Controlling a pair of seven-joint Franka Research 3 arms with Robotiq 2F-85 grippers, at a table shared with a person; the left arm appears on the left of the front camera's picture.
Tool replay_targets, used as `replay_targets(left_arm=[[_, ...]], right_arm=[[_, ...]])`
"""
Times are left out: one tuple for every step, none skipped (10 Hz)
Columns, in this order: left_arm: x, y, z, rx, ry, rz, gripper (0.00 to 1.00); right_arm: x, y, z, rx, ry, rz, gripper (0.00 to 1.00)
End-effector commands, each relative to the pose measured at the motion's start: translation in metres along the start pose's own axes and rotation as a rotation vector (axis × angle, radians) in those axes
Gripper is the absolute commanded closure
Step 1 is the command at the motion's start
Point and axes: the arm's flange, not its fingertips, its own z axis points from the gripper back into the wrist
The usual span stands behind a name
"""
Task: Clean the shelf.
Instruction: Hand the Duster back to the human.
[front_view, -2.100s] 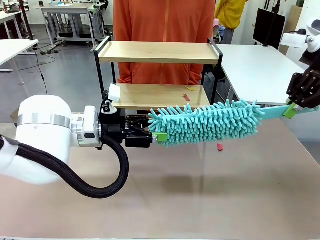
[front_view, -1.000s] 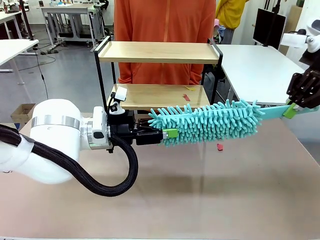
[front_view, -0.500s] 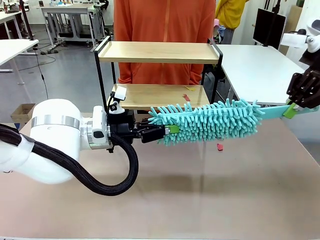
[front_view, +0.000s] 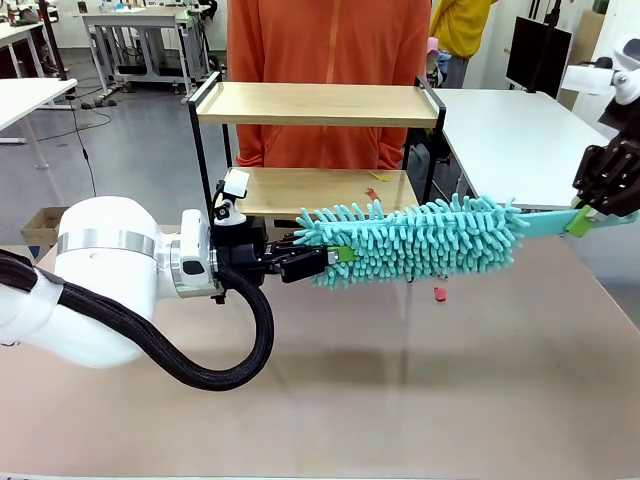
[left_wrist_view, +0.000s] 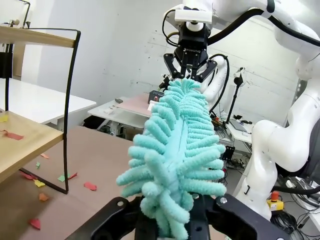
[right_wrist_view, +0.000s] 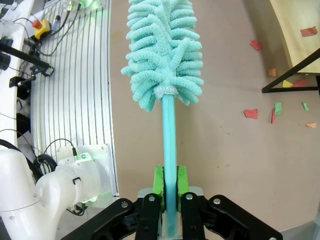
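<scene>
Closing since earlier, left gripper (front_view: 335, 256) is pinching the duster (front_view: 420, 240) tip before the shelf (front_view: 318, 105); right gripper (right_wrist_view: 170, 192) is clamping its handle, steadying it.

I can read only one text. On the black body of my right gripper (left_wrist_view: 186, 75), seen from my left wrist camera, there is small white lettering that says "ROBOTIQ". I find no other readable label, number or sign; any other print is too small or too blurred for me.
</scene>
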Motion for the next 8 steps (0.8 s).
replay_targets(left_arm=[[0.0,0.0,-0.001,0.0,0.004,-0.003,1.0],[0.0,0.0,-0.001,0.0,0.004,-0.003,1.0],[0.0,0.0,-0.001,0.0,0.004,-0.003,1.0],[0.0,0.0,-0.001,0.0,0.004,-0.003,1.0],[0.0,0.0,-0.001,0.0,0.004,-0.003,1.0],[0.0,0.0,-0.001,0.0,0.004,-0.003,1.0],[0.0,0.0,-0.001,0.0,0.004,-0.003,1.0],[0.0,0.0,-0.001,0.0,0.004,-0.003,1.0]], right_arm=[[0.0,0.001,0.002,-0.002,-0.024,0.006,0.87],[0.0,0.001,0.002,-0.002,-0.024,0.006,0.87],[0.0,0.0,0.0,0.0,0.0,0.001,0.27],[0.002,0.001,0.006,0.01,-0.013,-0.013,0.27],[0.004,0.004,0.02,0.043,-0.076,-0.009,0.0],[0.003,0.007,0.033,0.058,-0.146,-0.017,0.25],[-0.001,0.007,0.05,0.067,-0.264,-0.051,0.0],[-0.012,0.007,0.069,0.052,-0.39,-0.104,0.0]])
